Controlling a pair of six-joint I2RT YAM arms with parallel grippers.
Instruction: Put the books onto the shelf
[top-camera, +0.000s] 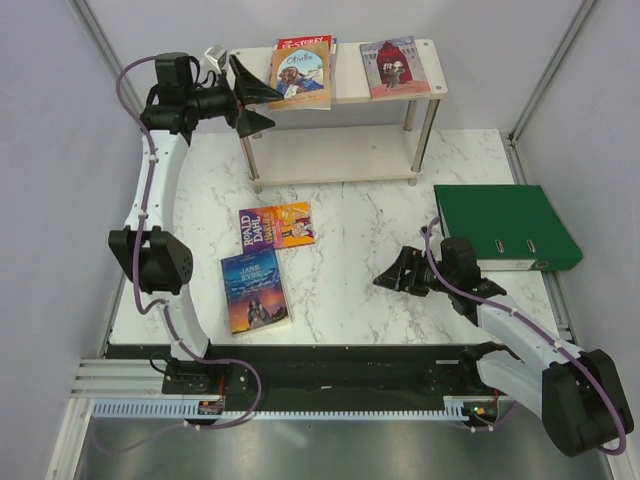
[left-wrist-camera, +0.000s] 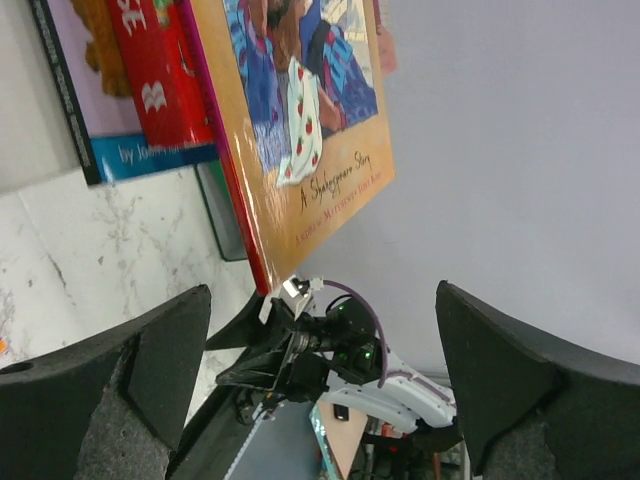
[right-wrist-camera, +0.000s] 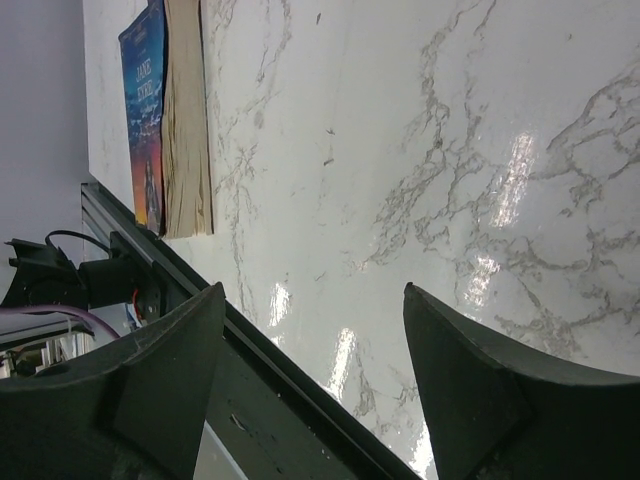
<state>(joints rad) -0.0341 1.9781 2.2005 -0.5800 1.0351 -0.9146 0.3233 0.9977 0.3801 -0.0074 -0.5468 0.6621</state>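
The shelf (top-camera: 350, 86) stands at the back of the table. On its top board a tan portrait book (top-camera: 300, 75) lies over a red book (top-camera: 303, 42), and another red-covered book (top-camera: 393, 67) rests to the right. My left gripper (top-camera: 276, 106) is open beside the shelf's left end, holding nothing. Its wrist view shows the tan book (left-wrist-camera: 300, 130) and red book (left-wrist-camera: 150, 70) just ahead of the left gripper (left-wrist-camera: 322, 320). Jane Eyre (top-camera: 254, 290) and Roald Dahl (top-camera: 276, 225) lie flat on the table. My right gripper (top-camera: 388, 272) hovers open and empty right of them, with Jane Eyre (right-wrist-camera: 145, 110) far ahead of the right gripper (right-wrist-camera: 315, 310).
A large green ring binder (top-camera: 505, 225) lies at the table's right edge, just behind my right arm. The shelf's lower board (top-camera: 330, 155) shows nothing on it. White marble table (right-wrist-camera: 450, 150) stretches between the right gripper and the two loose books.
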